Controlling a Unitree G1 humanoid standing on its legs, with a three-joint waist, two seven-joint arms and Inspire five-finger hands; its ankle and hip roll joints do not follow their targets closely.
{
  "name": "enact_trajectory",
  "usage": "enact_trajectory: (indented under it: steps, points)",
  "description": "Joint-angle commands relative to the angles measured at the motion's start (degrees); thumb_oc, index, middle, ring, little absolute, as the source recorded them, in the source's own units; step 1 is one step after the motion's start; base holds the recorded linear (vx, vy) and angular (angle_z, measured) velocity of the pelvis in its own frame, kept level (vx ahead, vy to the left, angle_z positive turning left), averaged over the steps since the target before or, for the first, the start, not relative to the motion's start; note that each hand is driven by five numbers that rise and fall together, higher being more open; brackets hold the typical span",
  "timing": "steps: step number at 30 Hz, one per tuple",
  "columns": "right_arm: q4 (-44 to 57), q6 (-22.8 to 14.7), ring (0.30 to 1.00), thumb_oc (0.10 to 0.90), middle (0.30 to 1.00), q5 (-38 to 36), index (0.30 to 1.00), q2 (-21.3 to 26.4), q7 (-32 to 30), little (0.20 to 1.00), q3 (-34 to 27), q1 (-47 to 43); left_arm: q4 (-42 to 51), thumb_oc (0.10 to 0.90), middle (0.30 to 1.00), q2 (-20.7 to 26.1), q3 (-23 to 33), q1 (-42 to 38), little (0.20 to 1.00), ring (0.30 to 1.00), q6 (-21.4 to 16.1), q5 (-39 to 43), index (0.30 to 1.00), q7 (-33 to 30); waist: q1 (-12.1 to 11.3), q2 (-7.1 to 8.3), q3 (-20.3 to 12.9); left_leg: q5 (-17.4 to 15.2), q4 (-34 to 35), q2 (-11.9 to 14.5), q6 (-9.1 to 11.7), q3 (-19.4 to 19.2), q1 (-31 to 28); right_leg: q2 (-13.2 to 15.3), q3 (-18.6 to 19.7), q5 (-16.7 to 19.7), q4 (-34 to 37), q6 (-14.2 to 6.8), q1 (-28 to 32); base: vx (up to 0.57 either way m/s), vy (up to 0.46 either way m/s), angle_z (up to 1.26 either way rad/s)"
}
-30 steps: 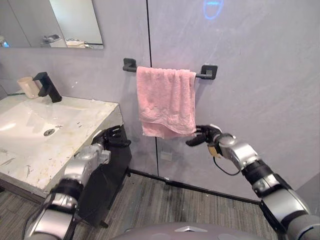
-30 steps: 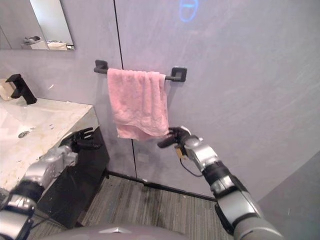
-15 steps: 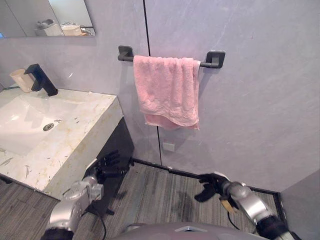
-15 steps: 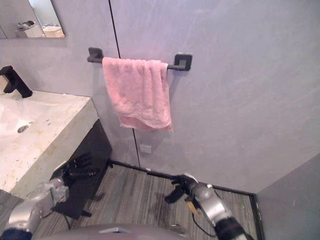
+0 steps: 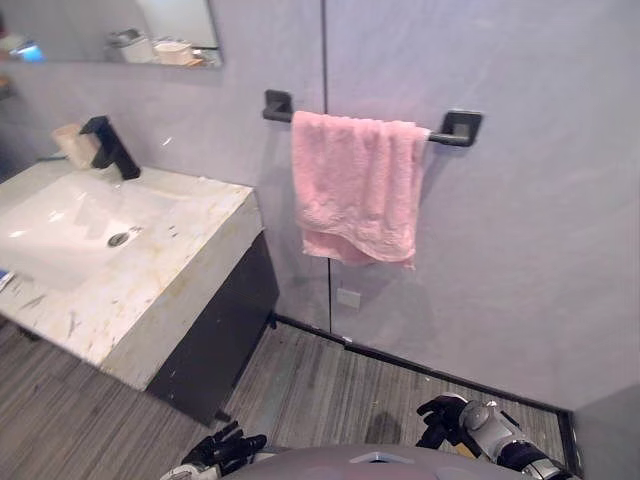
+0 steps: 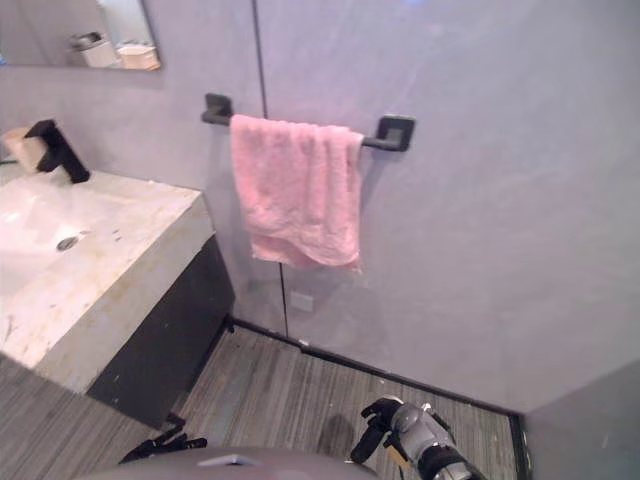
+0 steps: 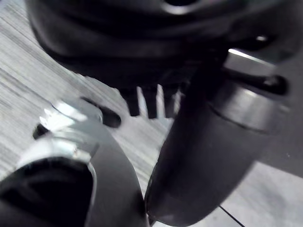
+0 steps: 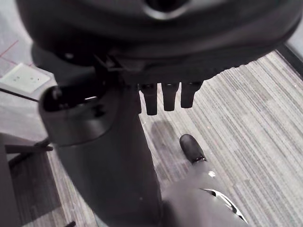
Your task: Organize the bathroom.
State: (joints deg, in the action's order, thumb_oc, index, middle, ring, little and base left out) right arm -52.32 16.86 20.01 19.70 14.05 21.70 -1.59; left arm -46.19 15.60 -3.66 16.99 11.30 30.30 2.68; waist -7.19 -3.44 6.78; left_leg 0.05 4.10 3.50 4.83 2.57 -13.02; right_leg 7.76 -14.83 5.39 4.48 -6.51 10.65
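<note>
So here's where you're at: both arms hang low, near the floor, and neither hand holds anything. Your left hand [image 5: 225, 452] shows at the bottom edge with its fingers spread and relaxed. Your right hand [image 5: 446, 420] sits low too, fingers open around nothing, well apart from the towel.

The pink towel [image 5: 356, 187] is draped over the black towel bar [image 5: 455, 131] on the grey wall, well above both hands. It looks like soft terry, thick and floppy, bunched toward the middle of the bar with its lower edge hanging uneven, one corner dipping lower than the rest. I'd guess the towel step is basically done, or you're between steps. If you want it neater, you'd have to raise a hand back up, pinch a bottom corner and tug it level. Cloth like that will slide on the smooth bar, so pull gently.

The other candidate is the counter [image 5: 170, 290]: pale stone top, speckled and a bit grimy, squared edges, dark cabinet below. The basin [image 5: 75, 215] is shallow and rectangular with a small round drain. A blocky matte black faucet [image 5: 110, 146] stands at the back, with a beige cup [image 5: 70, 143] just beside it. The floor [image 5: 330, 385] is grey striped planking.
</note>
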Motion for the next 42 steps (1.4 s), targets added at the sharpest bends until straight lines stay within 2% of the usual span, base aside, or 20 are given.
enact_trajectory:
  steps: [1,5,7,10,12,13,14,16,18,22,25,27,29,30,34,35,36,39,40,42]
  points:
    - [-10.45,4.37,0.900,0.800,0.900,5.79,0.900,2.54,-2.55,0.900,4.57,4.49,-3.34,0.800,0.900,1.08,-0.12,-1.29,0.900,0.900,-0.75,-6.26,0.900,-2.91,0.49,1.58,2.29,1.58,-4.57,-0.97,-0.59,-6.94,3.91,-1.16,-4.12,-5.81,-3.60,0.25,-0.24,-0.11,-0.032,0.22]
    - [-12.98,2.81,0.900,0.800,0.900,6.67,0.900,2.28,-4.05,0.900,4.44,3.16,-9.58,0.800,0.900,-1.01,0.66,-1.35,0.900,0.900,-3.12,-5.83,0.900,-4.84,-0.54,1.34,2.96,4.66,-5.07,0.41,0.56,-5.95,5.31,-1.96,-5.56,-6.73,-4.24,1.31,-0.50,-0.17,-0.061,0.25]
    - [-13.26,1.97,0.900,0.800,0.900,6.40,0.900,2.20,-5.13,0.900,5.09,1.78,-10.82,0.800,0.900,-2.63,0.78,-1.21,0.900,0.900,-6.62,-2.43,0.900,-5.61,-1.74,1.21,3.85,8.51,-4.41,2.26,1.91,-6.60,7.00,-3.28,-7.57,-7.49,-4.69,2.22,-0.46,-0.23,-0.122,0.60]
    - [-12.71,1.77,0.900,0.800,0.900,6.39,0.900,1.76,-5.53,0.900,4.32,1.85,-10.15,0.800,0.900,-3.45,1.82,-1.27,0.900,0.900,-6.99,-1.55,0.900,-4.73,-2.24,1.85,4.90,8.65,-6.39,2.67,2.19,-12.40,9.09,-3.72,-10.93,-7.93,-4.79,2.77,-0.03,-0.16,-0.110,0.70]
    - [-12.53,2.51,0.900,0.800,0.900,3.83,0.900,1.32,-6.62,0.900,3.70,2.25,-10.21,0.800,0.900,-3.58,1.88,-1.68,0.900,0.900,-6.01,-4.29,0.900,-1.98,-2.10,3.16,6.23,5.22,-13.83,3.46,2.91,-19.67,9.52,-3.18,-14.50,-8.37,-4.34,3.32,1.00,-0.13,-0.146,1.49]
    - [-12.53,2.51,0.900,0.800,0.900,3.83,0.900,1.32,-6.62,0.900,3.70,2.25,-10.21,0.800,0.900,-3.58,1.88,-1.68,0.900,0.900,-6.01,-4.29,0.900,-1.98,-2.10,3.16,6.23,5.22,-13.83,3.46,2.91,-19.67,9.52,-3.18,-14.50,-8.37,-4.34,3.32,1.00,-0.16,-0.146,0.90]
    - [-12.49,3.30,0.900,0.800,0.900,2.30,0.900,1.16,-6.86,0.900,3.28,1.69,-10.53,0.800,0.900,-3.31,1.06,-2.14,0.900,0.900,-6.26,-6.28,0.900,-0.03,-2.01,4.23,7.22,3.06,-22.13,4.14,2.83,-23.56,10.84,-2.59,-17.01,-7.79,-4.31,4.15,0.54,-0.22,-0.129,0.70]
    - [-12.93,2.90,0.900,0.800,0.900,1.51,0.900,1.06,-7.39,0.900,2.82,0.99,-10.48,0.800,0.900,-2.52,0.69,-2.72,0.900,0.900,-6.74,-6.85,0.900,1.06,-1.77,5.24,8.01,0.13,-29.27,4.52,2.27,-26.81,11.14,-1.89,-18.99,-7.26,-4.55,4.46,-0.53,-0.24,-0.134,1.24]
    - [-13.15,2.63,0.900,0.800,0.900,0.21,0.900,1.00,-7.98,0.900,2.62,0.44,-10.44,0.800,0.900,-1.39,1.04,-3.91,0.900,0.900,-6.45,-7.65,0.900,1.88,-1.44,5.60,8.10,-1.47,-32.28,4.19,2.43,-28.01,10.21,-1.64,-20.67,-7.11,-5.21,4.59,-1.80,-0.25,-0.072,0.71]
    - [-12.26,1.53,0.900,0.800,0.900,-1.01,0.900,2.54,-8.30,0.900,1.52,1.21,-9.50,0.800,0.900,0.26,0.03,-7.33,0.900,0.900,-5.29,-6.94,0.900,2.78,0.04,4.67,6.65,-1.93,-29.61,-0.04,4.06,-27.40,6.22,-1.53,-24.65,-5.12,-5.81,3.96,-4.69,-0.27,-0.003,0.25]
    - [-12.09,1.17,0.900,0.800,0.900,-0.88,0.900,2.94,-8.35,0.900,1.09,1.50,-8.99,0.800,0.900,0.42,-0.33,-7.66,0.900,0.900,-5.12,-6.54,0.900,2.75,0.45,4.23,6.30,-2.81,-27.37,-1.24,3.65,-27.55,5.26,-1.41,-25.35,-4.45,-6.18,3.37,-5.50,-0.22,0.081,0.19]
    - [-12.44,-0.72,0.900,0.800,0.900,-0.82,0.900,3.55,-9.17,0.900,0.78,1.87,-8.05,0.800,0.900,1.22,-1.38,-8.12,0.900,0.900,-5.38,-6.07,0.900,2.35,2.86,3.41,6.21,-8.28,-14.59,-4.47,-0.03,-30.55,0.99,-0.07,-26.52,-1.00,-7.83,0.93,-10.46,-0.42,0.167,0.69]
    - [-12.29,-1.06,0.900,0.800,0.900,-0.98,0.900,3.57,-9.24,0.900,0.88,1.83,-7.80,0.800,0.900,1.48,-1.51,-8.20,0.900,0.900,-5.58,-5.82,0.900,2.10,3.24,3.52,6.67,-10.35,-13.12,-5.33,-1.18,-30.51,0.60,0.75,-26.31,0.33,-8.25,0.06,-11.80,-0.26,0.065,0.49]
    - [-12.13,-1.62,0.900,0.800,0.900,-0.89,0.900,3.62,-9.22,0.900,0.94,1.69,-7.64,0.800,0.900,1.86,-1.51,-8.27,0.900,0.900,-5.96,-5.33,0.900,1.74,3.75,3.69,7.48,-12.21,-12.24,-6.04,-2.47,-30.08,0.45,1.71,-25.39,1.94,-8.85,-1.02,-13.55,-0.28,0.048,0.34]
    - [-10.27,-1.88,0.900,0.800,0.900,0.70,0.900,4.43,-8.43,0.900,1.25,1.62,-7.19,0.800,0.900,3.52,-0.64,-7.83,0.900,0.900,-6.04,-5.10,0.900,1.93,4.86,4.00,10.46,-10.75,-11.43,-6.78,-3.70,-25.84,2.99,2.73,-17.81,5.49,-7.64,-4.10,-17.09,-0.28,0.006,0.40]
    - [-9.76,-2.07,0.900,0.800,0.900,0.97,0.900,4.64,-8.31,0.900,0.70,2.55,-6.96,0.800,0.900,3.78,-0.56,-7.67,0.900,0.900,-5.62,-5.85,0.900,2.07,5.74,3.92,10.90,-10.35,-11.65,-6.99,-4.18,-23.28,3.72,2.36,-11.94,5.13,-6.87,-4.64,-17.60,-0.16,-0.042,0.43]
    - [-9.63,-2.10,0.900,0.800,0.900,1.39,0.900,4.70,-8.17,0.900,0.55,2.87,-6.91,0.800,0.900,3.81,-0.51,-7.60,0.900,0.900,-5.54,-5.90,0.900,2.20,6.01,3.86,10.97,-10.32,-11.76,-7.06,-4.37,-22.54,3.91,2.28,-10.42,4.97,-6.86,-4.78,-17.77,-0.17,-0.036,0.49]
    - [-8.78,-1.01,0.900,0.800,0.900,1.34,0.900,4.83,-8.16,0.900,-1.73,5.53,-6.52,0.800,0.900,4.27,-2.03,-8.06,0.900,0.900,-4.70,-8.04,0.900,2.71,10.12,2.30,10.50,-6.96,-10.26,-7.95,-7.05,-12.13,7.25,0.41,12.09,2.15,-12.63,-3.76,-19.29,-0.16,-0.002,1.02]
    - [-8.81,-0.57,0.900,0.800,0.900,1.51,0.900,4.59,-8.38,0.900,-1.90,5.92,-6.23,0.800,0.900,4.87,-2.83,-8.82,0.900,0.900,-3.65,-7.54,0.900,3.10,11.00,1.30,10.00,-5.56,-9.45,-8.02,-7.36,-9.13,8.64,-1.43,16.32,0.32,-15.37,-3.38,-19.28,-0.18,0.060,1.44]
    - [-10.25,-1.30,0.900,0.800,0.900,1.60,0.900,4.18,-9.37,0.900,-1.85,5.11,-5.99,0.800,0.900,5.51,-4.09,-10.80,0.900,0.900,-2.02,-6.59,0.900,2.89,11.45,0.29,10.00,-4.29,-8.37,-8.22,-7.54,-7.18,9.62,-3.08,16.75,-1.97,-16.39,-2.64,-18.74,-0.20,0.055,1.88]
